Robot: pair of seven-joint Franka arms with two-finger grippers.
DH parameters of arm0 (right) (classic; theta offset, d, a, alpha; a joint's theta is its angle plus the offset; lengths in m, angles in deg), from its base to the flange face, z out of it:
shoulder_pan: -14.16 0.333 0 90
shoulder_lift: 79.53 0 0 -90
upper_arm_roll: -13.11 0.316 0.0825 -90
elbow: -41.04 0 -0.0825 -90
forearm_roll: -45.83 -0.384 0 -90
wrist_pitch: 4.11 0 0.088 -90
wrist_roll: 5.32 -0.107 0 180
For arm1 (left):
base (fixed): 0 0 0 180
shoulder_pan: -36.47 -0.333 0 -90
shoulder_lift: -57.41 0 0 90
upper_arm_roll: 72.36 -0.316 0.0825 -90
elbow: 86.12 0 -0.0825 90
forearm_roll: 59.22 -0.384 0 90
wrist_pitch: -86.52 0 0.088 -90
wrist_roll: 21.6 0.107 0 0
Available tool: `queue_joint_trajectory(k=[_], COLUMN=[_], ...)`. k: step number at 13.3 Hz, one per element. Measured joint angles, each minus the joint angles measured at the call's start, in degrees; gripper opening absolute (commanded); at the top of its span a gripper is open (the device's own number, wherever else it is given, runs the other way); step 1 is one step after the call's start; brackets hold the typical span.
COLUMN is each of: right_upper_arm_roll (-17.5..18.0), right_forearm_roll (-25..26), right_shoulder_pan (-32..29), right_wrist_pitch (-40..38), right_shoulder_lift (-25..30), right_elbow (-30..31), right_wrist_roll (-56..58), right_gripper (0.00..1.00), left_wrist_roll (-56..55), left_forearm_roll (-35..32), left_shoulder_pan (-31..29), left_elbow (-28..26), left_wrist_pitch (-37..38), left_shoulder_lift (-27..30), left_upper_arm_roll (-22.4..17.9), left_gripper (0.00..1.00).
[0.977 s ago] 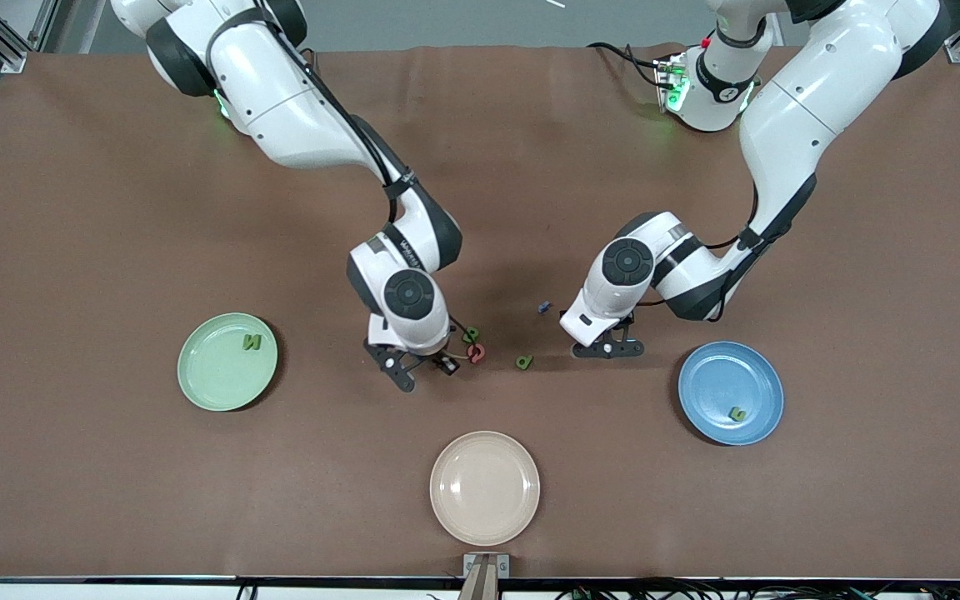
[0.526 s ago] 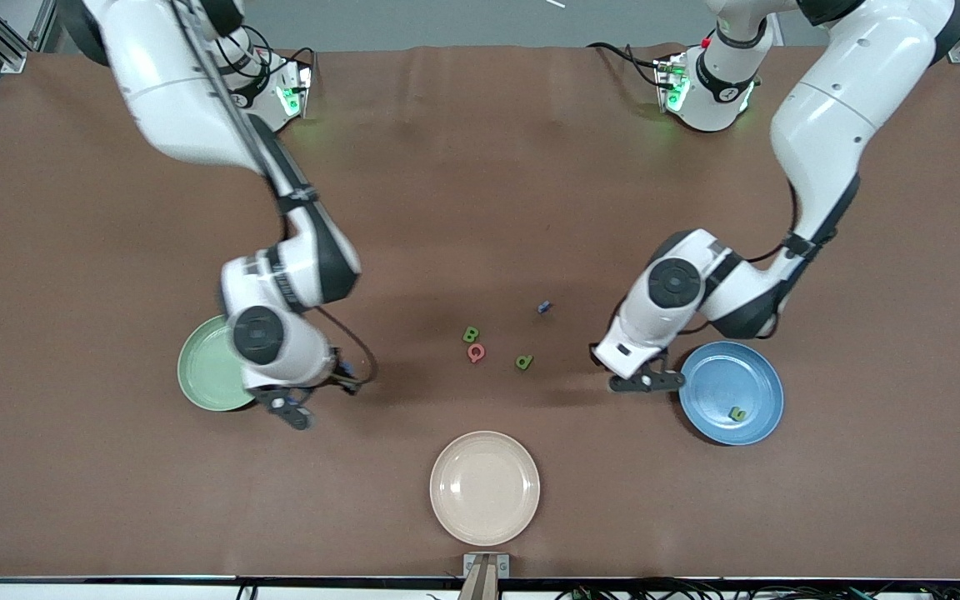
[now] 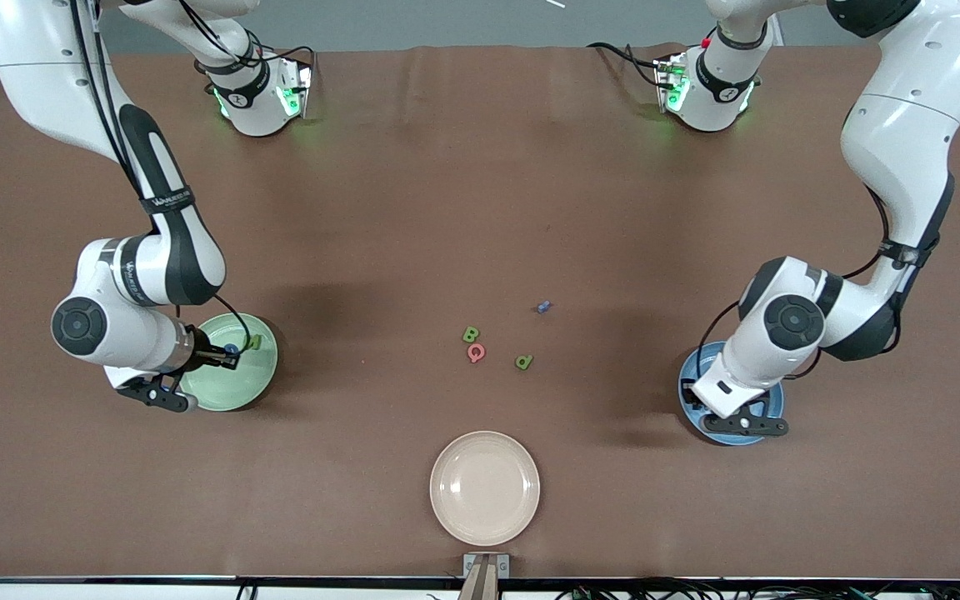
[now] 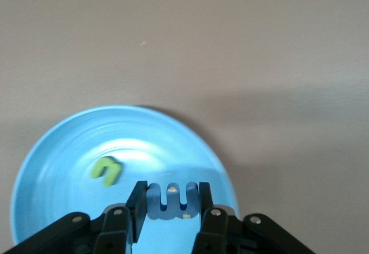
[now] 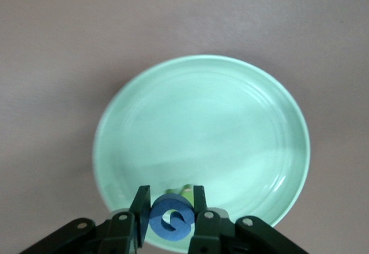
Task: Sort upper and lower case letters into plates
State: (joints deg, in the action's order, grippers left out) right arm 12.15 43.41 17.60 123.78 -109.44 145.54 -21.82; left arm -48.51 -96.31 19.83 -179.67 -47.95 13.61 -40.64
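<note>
Two robot arms hang over two plates at either end of a brown table (image 3: 480, 183). The right gripper (image 5: 170, 219) is over the green plate (image 3: 247, 392), toward the right arm's end, its fingers clamped on a round blue letter (image 5: 171, 221). The left gripper (image 4: 171, 203) is over the blue plate (image 4: 52, 173), toward the left arm's end, its fingers pinching a blue letter shaped like a w (image 4: 172, 202).

The wrist views settle what the front view leaves unclear: from across the table the left arm's wrist covers most of the blue plate, and the held w-shaped letter cannot be made out there. Only the left wrist view shows the small green letter (image 4: 106, 170) lying inside that plate. In the front view, a green letter (image 3: 254, 342) rests in the green plate; in the right wrist view only a sliver of it peeks above the gripped piece.

By count: three plates, the third a cream plate (image 3: 485, 487) nearest the front camera; four loose letters mid-table — a green B (image 3: 471, 335), a red Q (image 3: 476, 353) just beside it, a green one (image 3: 523, 362) and a small blue one (image 3: 543, 307).
</note>
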Motion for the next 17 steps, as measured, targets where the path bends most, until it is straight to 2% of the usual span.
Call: queue_joint_trajectory(k=[1,2,3,4,5,6,7,9,12,14,17], right_upper_arm_roll=[0.01,0.02,0.01,0.01,0.01,0.0,0.01,0.03,1.11,1.63,1.97], right_forearm_roll=[0.0,0.0,0.0,0.0,0.0,0.0,0.0,0.0,-0.17,-0.26,-0.41], right_shoulder_pan=[-0.64,-1.03,-1.41,-1.92,-2.49,-3.12,-3.69,-4.13,-2.88,2.08,12.18], right_wrist_pitch=[2.92,5.13,6.39,6.99,7.28,7.45,7.51,7.53,7.56,6.51,3.51], right_shoulder_lift=[0.06,0.05,0.05,0.06,0.06,0.07,0.08,0.09,0.38,0.92,1.21], right_elbow=[2.75,4.99,6.5,7.22,7.4,7.41,7.41,7.39,6.61,4.46,0.24], right_wrist_roll=[1.46,2.6,3.45,4.28,5.29,6.11,6.62,6.9,2.5,-7.91,-25.47], right_gripper=[0.01,0.01,0.02,0.04,0.21,0.44,0.99,1.0,1.0,1.0,1.0], left_wrist_roll=[0.03,0.05,0.05,0.05,0.03,-0.02,-0.2,-3.12,-14.28,-22.91,-34.57], left_forearm_roll=[0.0,0.0,0.0,0.0,0.0,0.0,0.0,0.02,0.03,0.03,0.03], left_shoulder_pan=[-0.36,-0.73,-0.95,-1.06,-1.08,-1.02,-0.97,-1.1,-0.4,1.77,8.01], left_elbow=[-0.29,-0.61,-0.98,-1.28,-1.36,-1.35,-1.31,-1.02,-1.41,-2.57,-3.27], left_wrist_pitch=[0.1,0.2,0.29,0.3,0.3,0.43,1.37,5.2,11.45,12.09,11.82], left_shoulder_lift=[-0.16,-0.25,-0.25,-0.27,-0.26,-0.18,0.11,1.04,2.33,2.32,1.37], left_upper_arm_roll=[-0.59,-0.88,-1.18,-1.42,-1.45,-1.3,-0.78,2.55,9.68,11.91,12.17], left_gripper=[0.58,0.92,1.0,1.0,1.0,1.0,1.0,1.0,1.0,1.0,0.95])
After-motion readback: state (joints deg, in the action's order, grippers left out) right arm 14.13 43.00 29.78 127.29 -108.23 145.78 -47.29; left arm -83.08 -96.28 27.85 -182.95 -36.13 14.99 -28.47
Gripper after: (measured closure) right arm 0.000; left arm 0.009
